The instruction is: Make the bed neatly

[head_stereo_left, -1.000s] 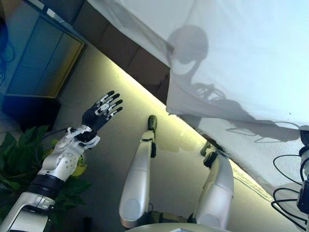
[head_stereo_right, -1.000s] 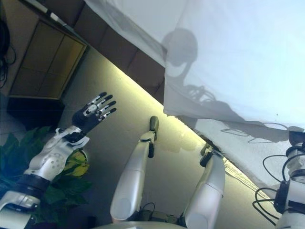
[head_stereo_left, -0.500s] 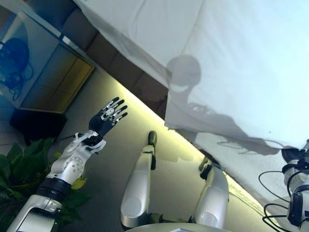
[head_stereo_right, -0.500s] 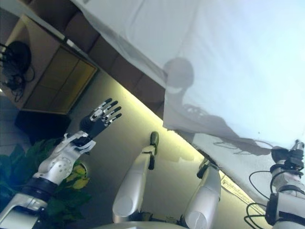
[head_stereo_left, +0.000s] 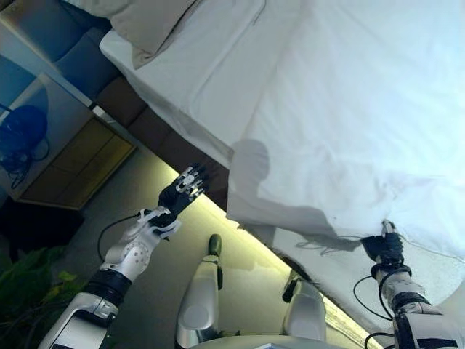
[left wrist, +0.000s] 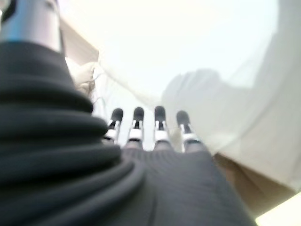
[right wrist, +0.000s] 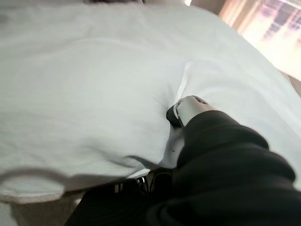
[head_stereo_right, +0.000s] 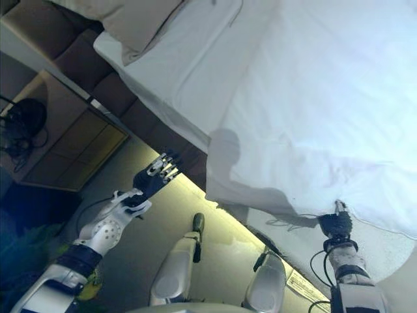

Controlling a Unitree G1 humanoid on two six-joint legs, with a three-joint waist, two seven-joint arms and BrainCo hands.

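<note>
A white duvet (head_stereo_left: 349,116) lies over the bed, its edge hanging a little over the near side. A white sheet (head_stereo_left: 196,80) and a beige pillow (head_stereo_left: 145,22) show at the head end. My left hand (head_stereo_left: 182,195) is open with straight fingers (left wrist: 136,125), held in the air just beside the bed's side and apart from the duvet's corner. My right hand (head_stereo_left: 381,247) is at the duvet's near edge; its thumb (right wrist: 188,106) lies on top of the cloth (right wrist: 84,84) and its fingers curl beneath, pinching the edge.
The bed's brown base (head_stereo_left: 156,134) runs along the floor with a lit strip beneath it. A wooden nightstand (head_stereo_left: 65,153) stands by the head end. A green plant (head_stereo_left: 22,291) is at the lower left.
The camera has tilted up toward the bed. My left hand has moved closer to the bed's side. My right hand has risen into view and taken the duvet's edge.
</note>
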